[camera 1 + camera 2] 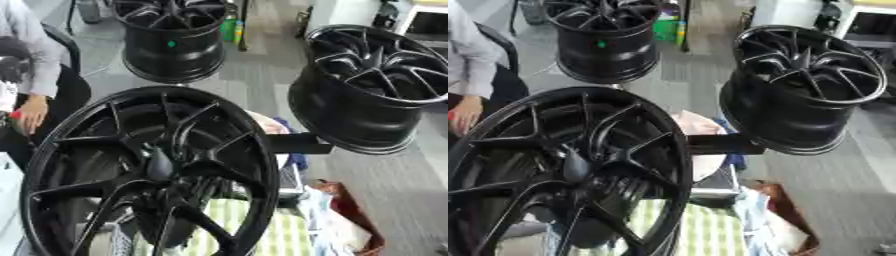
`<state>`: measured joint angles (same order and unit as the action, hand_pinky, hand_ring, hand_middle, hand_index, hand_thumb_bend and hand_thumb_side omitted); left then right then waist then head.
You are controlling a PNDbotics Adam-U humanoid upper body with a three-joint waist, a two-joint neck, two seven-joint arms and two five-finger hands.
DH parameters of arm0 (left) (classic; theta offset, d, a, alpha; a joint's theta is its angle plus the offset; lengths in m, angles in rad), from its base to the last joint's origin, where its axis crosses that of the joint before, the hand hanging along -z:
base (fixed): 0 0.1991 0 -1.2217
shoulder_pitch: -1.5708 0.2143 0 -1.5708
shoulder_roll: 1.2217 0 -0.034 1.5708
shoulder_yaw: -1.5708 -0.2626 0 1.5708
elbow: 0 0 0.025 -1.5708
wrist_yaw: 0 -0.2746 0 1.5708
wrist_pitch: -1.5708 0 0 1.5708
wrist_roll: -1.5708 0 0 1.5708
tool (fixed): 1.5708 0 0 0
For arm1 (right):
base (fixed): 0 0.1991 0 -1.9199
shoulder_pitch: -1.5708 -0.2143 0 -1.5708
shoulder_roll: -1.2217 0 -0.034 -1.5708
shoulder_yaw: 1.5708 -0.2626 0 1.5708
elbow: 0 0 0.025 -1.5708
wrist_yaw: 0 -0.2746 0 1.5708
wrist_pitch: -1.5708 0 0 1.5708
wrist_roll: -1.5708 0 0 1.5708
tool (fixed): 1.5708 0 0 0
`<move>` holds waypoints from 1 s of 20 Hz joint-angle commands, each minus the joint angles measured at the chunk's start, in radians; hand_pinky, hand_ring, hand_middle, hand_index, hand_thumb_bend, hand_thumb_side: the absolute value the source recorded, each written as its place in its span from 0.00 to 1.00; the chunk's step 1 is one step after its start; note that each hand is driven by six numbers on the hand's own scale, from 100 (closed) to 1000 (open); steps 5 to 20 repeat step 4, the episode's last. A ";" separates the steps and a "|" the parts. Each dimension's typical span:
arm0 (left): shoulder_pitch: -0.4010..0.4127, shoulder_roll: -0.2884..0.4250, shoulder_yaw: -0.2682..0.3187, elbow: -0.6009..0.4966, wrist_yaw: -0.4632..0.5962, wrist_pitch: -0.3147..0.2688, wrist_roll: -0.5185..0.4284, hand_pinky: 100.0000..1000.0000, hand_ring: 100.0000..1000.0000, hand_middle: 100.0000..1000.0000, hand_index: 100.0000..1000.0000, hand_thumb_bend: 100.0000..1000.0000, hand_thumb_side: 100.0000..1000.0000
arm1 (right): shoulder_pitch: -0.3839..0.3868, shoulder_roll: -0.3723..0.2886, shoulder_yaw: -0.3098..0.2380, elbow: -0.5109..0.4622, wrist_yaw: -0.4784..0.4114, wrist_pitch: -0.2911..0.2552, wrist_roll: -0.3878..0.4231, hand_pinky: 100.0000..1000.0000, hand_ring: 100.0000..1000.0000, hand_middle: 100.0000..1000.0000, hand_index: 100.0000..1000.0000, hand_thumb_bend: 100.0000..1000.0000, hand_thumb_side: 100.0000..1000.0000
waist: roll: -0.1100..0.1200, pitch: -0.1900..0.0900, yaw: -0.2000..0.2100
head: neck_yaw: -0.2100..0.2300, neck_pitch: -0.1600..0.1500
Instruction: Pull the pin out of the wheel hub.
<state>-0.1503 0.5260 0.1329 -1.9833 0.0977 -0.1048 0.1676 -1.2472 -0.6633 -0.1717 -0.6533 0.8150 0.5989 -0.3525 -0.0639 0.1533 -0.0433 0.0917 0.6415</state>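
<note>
The nearest wheel (pixel 149 170) is black with thin, forked spokes running from a dark centre out to a broad round rim. It lies face up, its open face turned toward the camera, and fills the lower left of the view. At its hub (pixel 160 170) a dark, smooth, rounded shape sits where the spokes meet; whether this is the pin cannot be told. Behind the spokes, the deep inner barrel shows in shadow. Its lower edge runs out of view.
</note>
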 commanded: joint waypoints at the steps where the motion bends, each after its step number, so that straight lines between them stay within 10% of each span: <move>1: -0.010 0.014 0.004 -0.017 0.003 -0.003 -0.003 0.80 0.78 0.67 0.77 0.13 0.49 | -0.016 -0.002 0.024 -0.087 -0.043 -0.042 0.019 0.73 0.70 0.60 0.74 0.00 0.45 | 0.004 -0.015 -0.001 | -0.004 0.004; 20: -0.017 0.013 0.003 -0.017 0.006 -0.005 -0.001 0.80 0.78 0.67 0.77 0.13 0.49 | -0.001 0.021 0.062 -0.158 -0.087 -0.086 0.061 0.73 0.70 0.59 0.74 0.00 0.53 | 0.006 -0.016 -0.001 | -0.006 0.008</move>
